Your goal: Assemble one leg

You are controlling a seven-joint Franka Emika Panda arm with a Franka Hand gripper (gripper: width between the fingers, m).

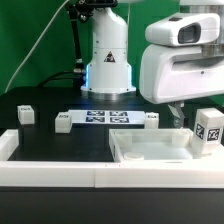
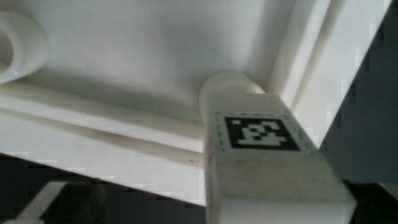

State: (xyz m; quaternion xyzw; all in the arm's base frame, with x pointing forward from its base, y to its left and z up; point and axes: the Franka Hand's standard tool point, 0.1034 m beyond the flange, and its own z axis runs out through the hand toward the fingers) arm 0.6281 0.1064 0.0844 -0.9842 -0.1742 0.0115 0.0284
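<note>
My gripper hangs at the exterior view's right, over the right end of the wide white panel. It is open at the leg, a small white post with black-and-white tags. In the wrist view the leg runs out from between the jaws, tag facing the camera. Its far end lies at an inner corner of the panel, beside a raised edge. I cannot tell whether it touches the panel. The fingers are partly in view beside the leg.
The marker board lies in front of the robot base. Three more small white posts stand on the black table: one at the left, one left of the marker board, one to its right. A white rail runs along the front.
</note>
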